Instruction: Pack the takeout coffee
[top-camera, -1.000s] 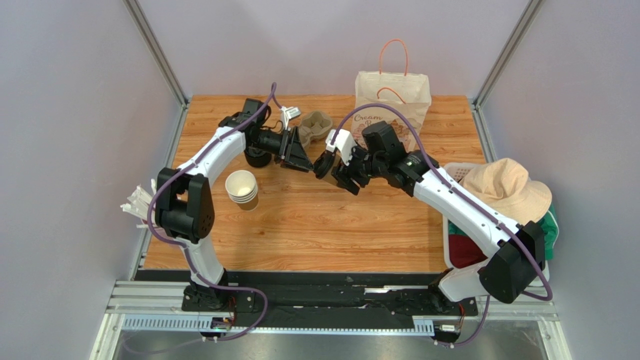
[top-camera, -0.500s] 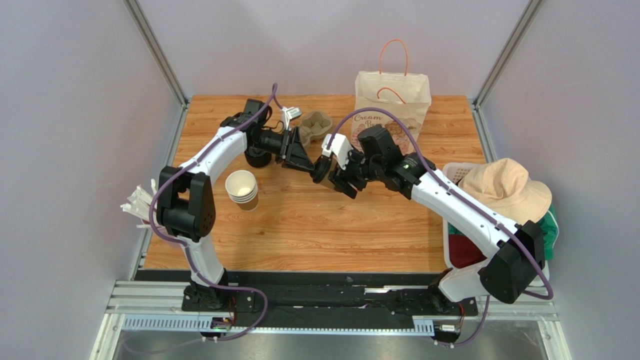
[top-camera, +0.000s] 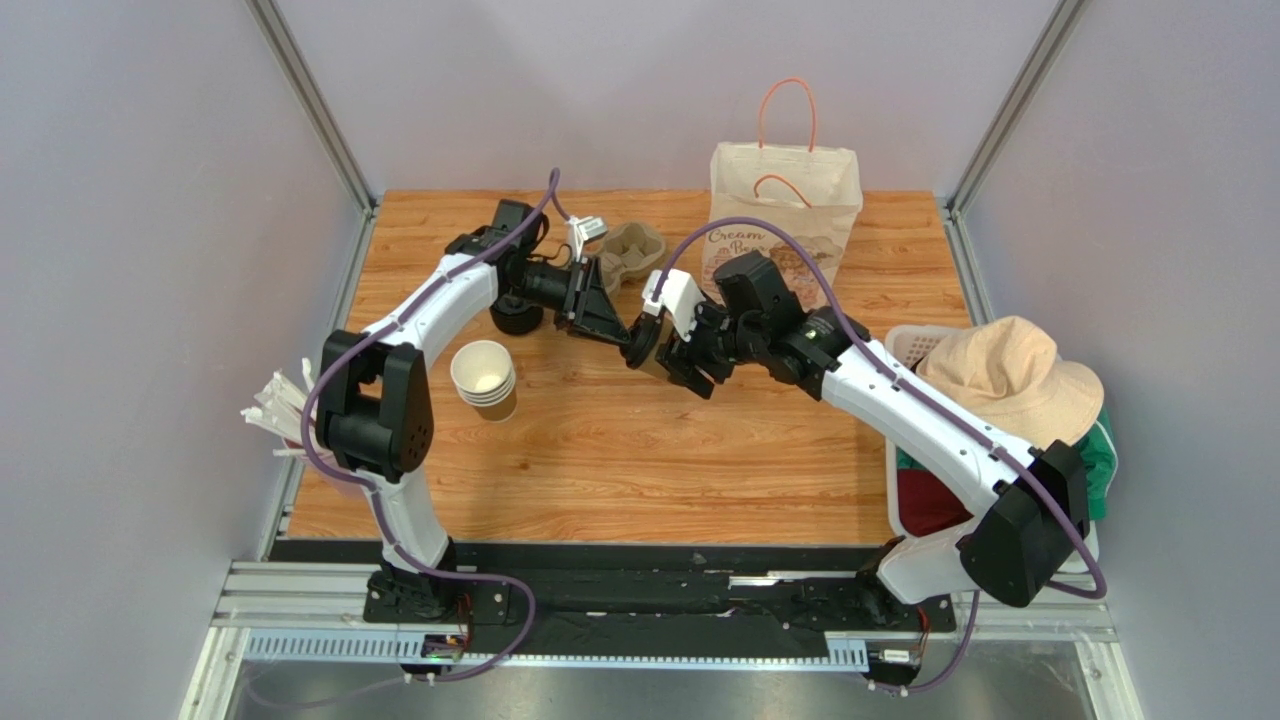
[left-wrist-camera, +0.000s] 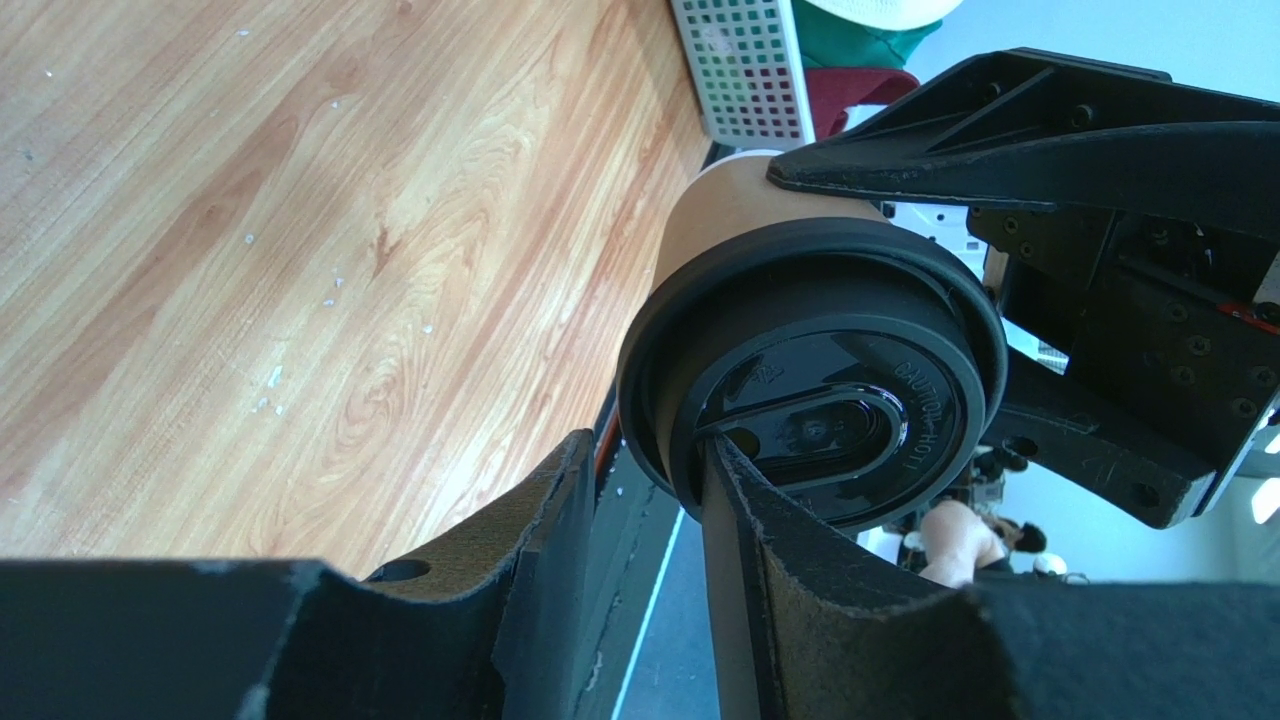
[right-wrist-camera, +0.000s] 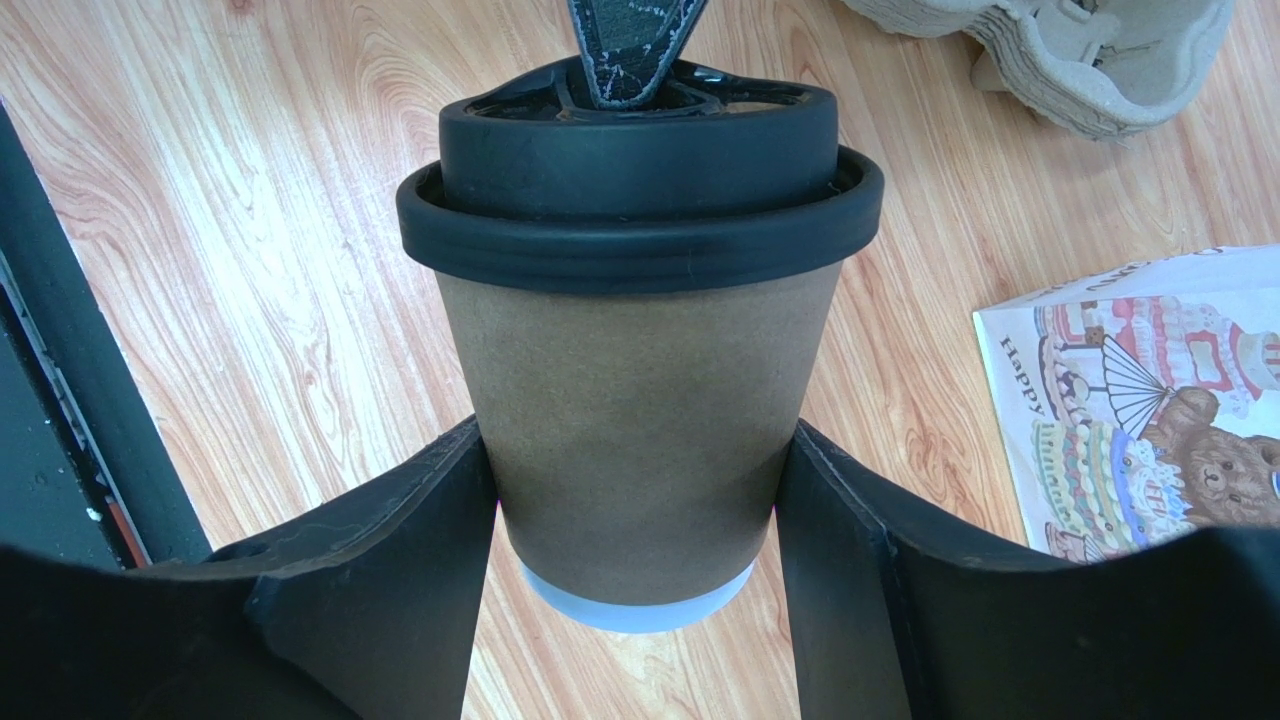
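Right gripper (right-wrist-camera: 634, 465): we see its two fingers pressed against opposite sides of the takeout coffee (right-wrist-camera: 631, 360), gripping the brown paper wall below the lid.
Left gripper (left-wrist-camera: 649, 450): its fingers (left-wrist-camera: 751, 555) straddle the rim of the black lid (left-wrist-camera: 819, 375), one on the lid's top face and one outside the rim. We cannot tell whether they pinch it.
Takeout coffee: held off the table between the two grippers, over the far middle of the board, with its lid turned toward the left arm.
Table (top-camera: 676, 450): bare wood lies under the cup.
Cup carrier (top-camera: 631, 248): the pulp tray lies just behind the left gripper.
Paper bag (top-camera: 786, 188): it stands upright at the far edge behind the right arm, its orange handles up.
Lidless cups (top-camera: 484, 375): a stack stands beside the left arm's forearm, well apart from the held cup.
Hat (top-camera: 1010, 375): it rests on a basket at the table's right edge.
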